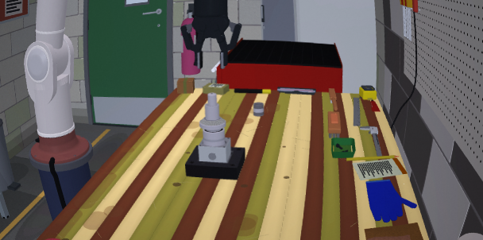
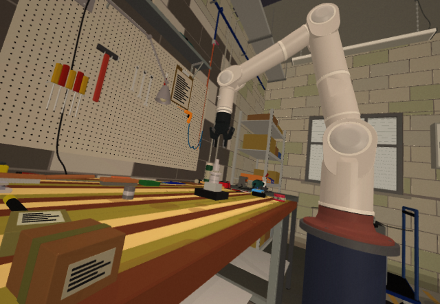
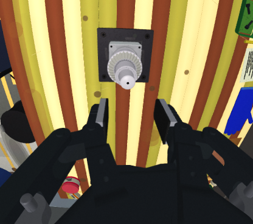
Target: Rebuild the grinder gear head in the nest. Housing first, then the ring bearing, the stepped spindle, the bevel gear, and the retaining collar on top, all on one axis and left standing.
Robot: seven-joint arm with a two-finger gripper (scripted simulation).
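The stepped spindle stands upright at the top of the stack, its tip pointing up toward my gripper. Below it sit the toothed bevel gear, the ring bearing and the grey housing, all in the black nest on the striped bench. My gripper hangs well above the stack, open and empty. The small grey retaining collar stands apart on the bench, behind and to the right of the nest.
The red toolbox sits at the far end of the bench, behind my gripper. A green parts tray, hand tools, a card and a blue glove line the right side. Small boxes lie at the far edge.
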